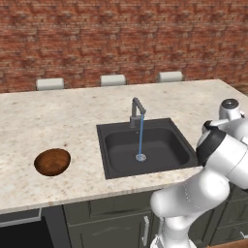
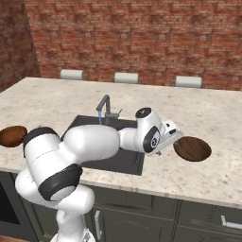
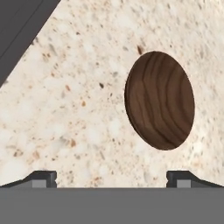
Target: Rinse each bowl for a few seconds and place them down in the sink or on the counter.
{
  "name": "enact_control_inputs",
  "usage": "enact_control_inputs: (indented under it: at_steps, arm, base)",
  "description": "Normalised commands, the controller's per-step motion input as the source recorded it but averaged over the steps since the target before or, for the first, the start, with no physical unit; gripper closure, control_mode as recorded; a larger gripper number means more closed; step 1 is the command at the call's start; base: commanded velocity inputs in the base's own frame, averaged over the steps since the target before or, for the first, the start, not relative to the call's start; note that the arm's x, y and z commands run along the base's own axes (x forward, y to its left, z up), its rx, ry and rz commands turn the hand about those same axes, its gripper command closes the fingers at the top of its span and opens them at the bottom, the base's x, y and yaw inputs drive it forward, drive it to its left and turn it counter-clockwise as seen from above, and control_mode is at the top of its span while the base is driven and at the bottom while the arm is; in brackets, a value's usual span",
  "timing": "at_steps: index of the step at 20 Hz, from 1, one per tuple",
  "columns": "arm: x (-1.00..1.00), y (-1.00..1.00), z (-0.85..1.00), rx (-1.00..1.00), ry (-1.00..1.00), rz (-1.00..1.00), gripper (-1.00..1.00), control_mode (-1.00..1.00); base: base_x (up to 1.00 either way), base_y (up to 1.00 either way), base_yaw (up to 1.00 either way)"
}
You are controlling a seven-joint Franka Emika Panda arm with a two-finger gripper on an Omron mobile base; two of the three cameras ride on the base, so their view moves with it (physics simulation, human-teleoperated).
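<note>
One wooden bowl (image 2: 192,148) (image 3: 159,99) rests upright on the counter (image 2: 212,113) (image 3: 78,109) to the right of the sink (image 2: 124,162). My gripper (image 2: 174,137) (image 3: 113,179) hovers open just above the counter, between the sink's edge and this bowl, with nothing between its fingertips (image 3: 41,178). The other bowl (image 1: 52,162) (image 2: 12,135) lies on the counter (image 1: 72,111) left of the sink (image 1: 121,145). A thin blue stream of water (image 1: 141,138) runs from the faucet (image 1: 137,111) (image 2: 105,108) down to the drain.
A corner of the black sink (image 3: 17,26) sits at the upper left of the hand view. Three pale stool backs (image 1: 113,80) stand behind the counter's far edge against a brick wall (image 1: 121,34). Dark cabinets (image 1: 116,218) lie beneath.
</note>
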Motion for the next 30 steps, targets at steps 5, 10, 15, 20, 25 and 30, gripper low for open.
enact_control_inputs:
  at_steps: [5,10,15,20,25,30]
  arm:
    - [0.14,-0.05,-0.12,0.0,0.06,0.0,-1.0,-1.0]
    - [0.18,-0.07,-0.16,0.0,0.06,0.0,-1.0,-1.0]
    - [0.2,-0.06,-0.14,0.01,0.04,0.01,-1.0,-1.0]
    - [0.08,-0.22,-0.14,0.05,0.01,0.04,-1.0,-1.0]
    - [0.06,-0.26,-0.18,0.06,0.0,0.04,-1.0,-1.0]
    - [0.16,-0.17,-0.15,0.07,0.0,0.06,-1.0,-1.0]
  base:
    - [0.0,0.0,0.0]
    - [0.0,0.0,0.0]
    - [0.0,0.0,0.0]
    - [0.0,0.0,0.0]
    - [0.0,0.0,0.0]
    - [0.0,0.0,0.0]
